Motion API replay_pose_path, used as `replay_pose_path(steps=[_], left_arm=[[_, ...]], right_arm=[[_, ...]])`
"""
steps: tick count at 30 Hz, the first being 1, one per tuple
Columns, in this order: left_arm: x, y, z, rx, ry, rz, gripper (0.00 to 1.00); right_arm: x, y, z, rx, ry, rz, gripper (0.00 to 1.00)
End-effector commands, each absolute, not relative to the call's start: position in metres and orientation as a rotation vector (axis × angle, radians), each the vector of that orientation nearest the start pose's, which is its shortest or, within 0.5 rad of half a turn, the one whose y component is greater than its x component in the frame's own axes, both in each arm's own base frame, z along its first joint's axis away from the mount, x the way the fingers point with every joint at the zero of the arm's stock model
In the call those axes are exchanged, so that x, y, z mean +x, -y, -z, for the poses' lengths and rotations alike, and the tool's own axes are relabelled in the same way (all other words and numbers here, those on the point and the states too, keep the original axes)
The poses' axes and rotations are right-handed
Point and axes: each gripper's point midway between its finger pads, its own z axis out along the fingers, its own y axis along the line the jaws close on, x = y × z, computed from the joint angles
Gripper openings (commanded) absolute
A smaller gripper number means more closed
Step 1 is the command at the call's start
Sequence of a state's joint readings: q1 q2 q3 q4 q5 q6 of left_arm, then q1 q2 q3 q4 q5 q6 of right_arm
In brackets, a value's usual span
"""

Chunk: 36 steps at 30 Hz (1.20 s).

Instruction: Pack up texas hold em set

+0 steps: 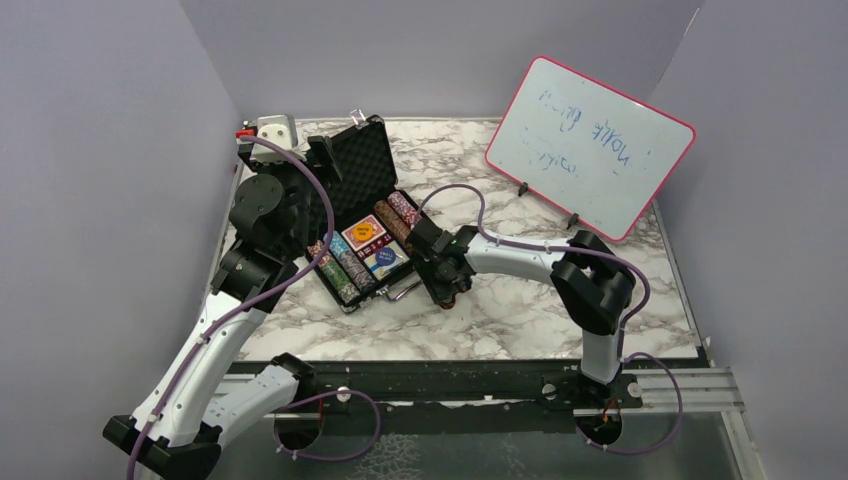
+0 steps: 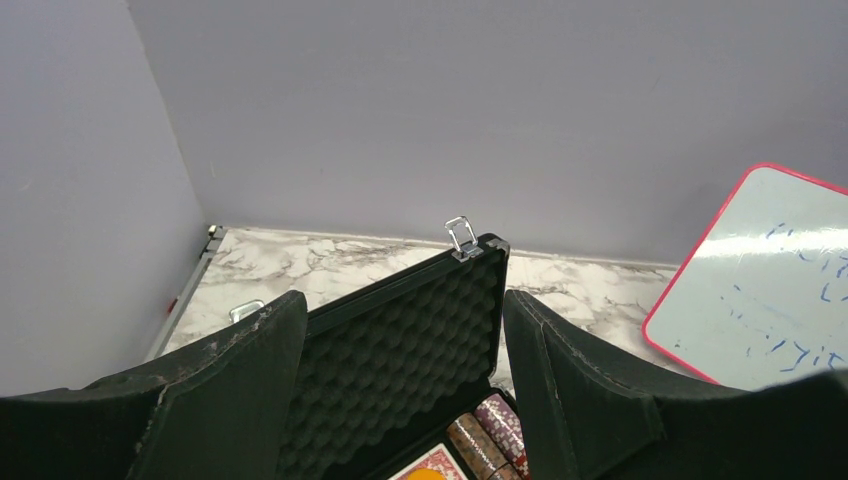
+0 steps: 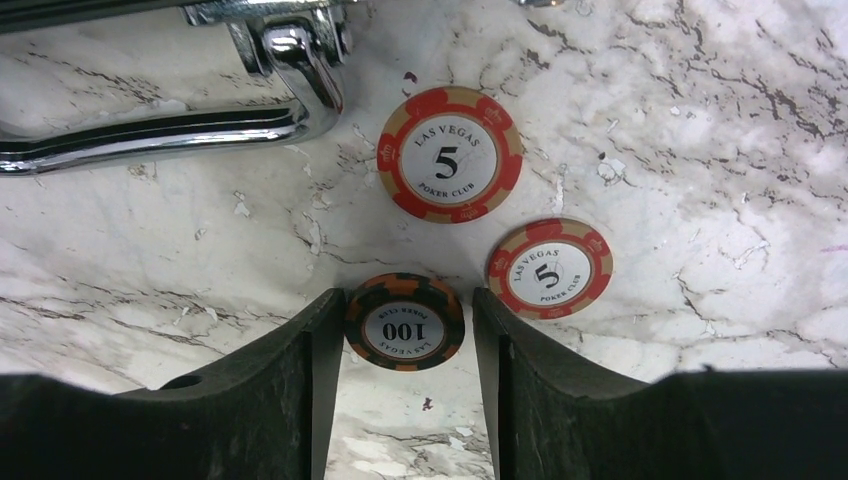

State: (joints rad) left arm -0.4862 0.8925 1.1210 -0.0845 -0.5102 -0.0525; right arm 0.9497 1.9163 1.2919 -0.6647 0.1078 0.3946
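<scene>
1. The briefcase (image 1: 362, 170) stands open at the back left of the marble table (image 1: 520, 310). Its foam-lined lid is raised and the tray faces you.
2. In the tray you can see rows of striped chips (image 1: 338, 272) on the left and at the far side, with a red card deck (image 1: 364, 235) and a blue card deck (image 1: 385, 260) between them.
3. Left gripper (image 2: 400, 305): it is released, with the jaws wide apart and nothing between the pads. It is held up by the lid, and the wrist view looks between the fingers onto the foam and the silver latch (image 2: 461, 238) on the lid's top edge.
4. Right gripper (image 3: 407, 300): it is low over the table just in front of the case, pointing down. Its fingers flank a dark chip marked 100 (image 3: 404, 322), which lies face-up.
5. You cannot tell whether the pads press on that chip or stand just clear of it.
6. Two red chips marked 5 lie loose on the marble: one (image 3: 449, 153) near the silver handle (image 3: 150, 125), the other (image 3: 549, 267) just beside the right finger.
7. The pink-framed whiteboard (image 1: 590, 145) leans at the back right, well apart from the case.
</scene>
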Motion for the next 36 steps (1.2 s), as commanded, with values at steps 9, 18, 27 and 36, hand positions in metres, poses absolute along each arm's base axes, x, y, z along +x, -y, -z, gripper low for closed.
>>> replay_pose_path(steps=[9,18,27,36], left_arm=[[0.314,0.069,-0.432,-0.126,-1.417,0.075,0.75],[0.313,0.068,-0.430,-0.132,-1.423,0.073,0.75],[0.315,0.070,-0.412,-0.176,-1.465,0.107,0.75],[0.311,0.093,-0.355,-0.220,-1.573,0.287,0.76]], right_arm=[[0.197,-0.266,0.004,-0.725,-2.891,0.070,0.51],[0.199,-0.267,0.016,-0.704,-2.903,0.094,0.23],[0.237,-0.301,-0.051,-0.571,-2.691,-0.088,0.17],[0.257,-0.303,-0.110,-0.395,-2.607,-0.201,0.17]])
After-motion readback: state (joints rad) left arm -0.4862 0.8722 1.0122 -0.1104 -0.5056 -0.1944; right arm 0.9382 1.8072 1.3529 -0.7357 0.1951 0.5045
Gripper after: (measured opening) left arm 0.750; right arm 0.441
